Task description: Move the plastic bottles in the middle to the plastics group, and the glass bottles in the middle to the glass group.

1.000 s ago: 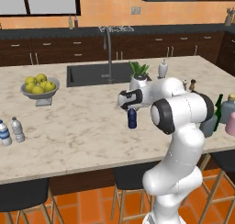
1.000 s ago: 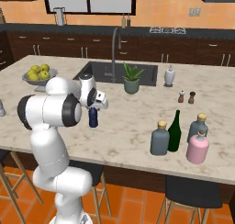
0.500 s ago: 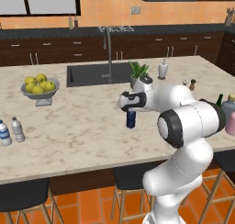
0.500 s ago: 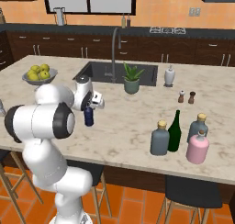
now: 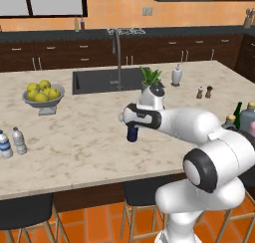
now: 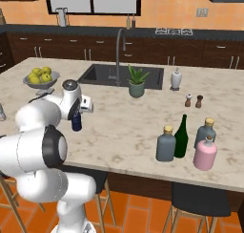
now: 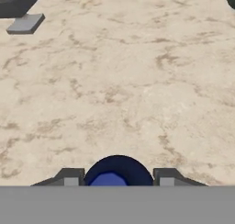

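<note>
My gripper (image 5: pixel 132 126) is shut on the plastic bottle (image 5: pixel 132 134), a small dark navy one, held upright low over the middle of the island counter (image 5: pixel 79 152). The right base view has the bottle (image 6: pixel 76 123) under the hand. In the hand view its blue cap (image 7: pixel 110 179) sits between the two fingertips (image 7: pixel 69 178). The plastics group, two clear water bottles (image 5: pixel 19 140), stands at the counter's far left. At the right stand the glass bottles, a green wine bottle (image 6: pixel 181 136) and a squat grey-blue one (image 6: pixel 165 143). Beside them is the glass group: a grey-blue bottle (image 6: pixel 205 132) and a pink bottle (image 6: pixel 205 153).
A bowl of lemons (image 5: pixel 42 94) stands at the back left, near the path toward the water bottles. Behind the arm are the sink (image 5: pixel 99 80) with its faucet, a potted plant (image 5: pixel 150 79), a white dispenser (image 5: pixel 176 75) and two small shakers (image 5: pixel 204 92).
The arm has carried the navy bottle leftward over the counter, away from the glass bottles. The other bottles have stayed put.
</note>
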Available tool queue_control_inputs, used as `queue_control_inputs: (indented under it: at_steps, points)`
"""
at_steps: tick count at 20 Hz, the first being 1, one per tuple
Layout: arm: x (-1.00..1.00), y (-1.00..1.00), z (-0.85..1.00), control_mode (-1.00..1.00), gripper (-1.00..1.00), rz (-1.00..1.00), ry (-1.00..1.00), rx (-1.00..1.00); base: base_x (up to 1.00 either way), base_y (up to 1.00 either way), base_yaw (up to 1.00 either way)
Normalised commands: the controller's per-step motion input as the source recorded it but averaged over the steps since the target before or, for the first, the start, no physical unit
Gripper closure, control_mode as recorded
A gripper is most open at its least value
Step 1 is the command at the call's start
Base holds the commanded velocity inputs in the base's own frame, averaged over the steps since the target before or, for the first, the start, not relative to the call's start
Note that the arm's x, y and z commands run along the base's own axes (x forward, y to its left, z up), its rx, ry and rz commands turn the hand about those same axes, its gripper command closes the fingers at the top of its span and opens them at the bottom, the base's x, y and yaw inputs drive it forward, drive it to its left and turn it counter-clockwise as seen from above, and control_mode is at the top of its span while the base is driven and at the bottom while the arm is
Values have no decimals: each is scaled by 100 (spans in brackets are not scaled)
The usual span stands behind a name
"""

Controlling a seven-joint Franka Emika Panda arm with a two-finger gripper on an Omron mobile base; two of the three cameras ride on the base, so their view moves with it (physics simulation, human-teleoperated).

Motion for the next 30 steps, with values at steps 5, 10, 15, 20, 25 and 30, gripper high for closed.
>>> queue_control_inputs:
  at_steps: [5,10,15,20,25,30]
  points:
    - [-34,74,38,-100,100,14,0,0,0,0,0]
    - [-18,90,32,-100,100,13,0,0,0,0,0]
    - [-17,91,15,-100,100,14,0,-3,0,0,0]
    - [-17,88,0,-100,100,17,0,-7,0,0,0]
    - [-30,62,1,-100,100,21,-8,-1,0,0,0]
    - [-3,72,3,-100,100,15,-8,0,0,0,0]
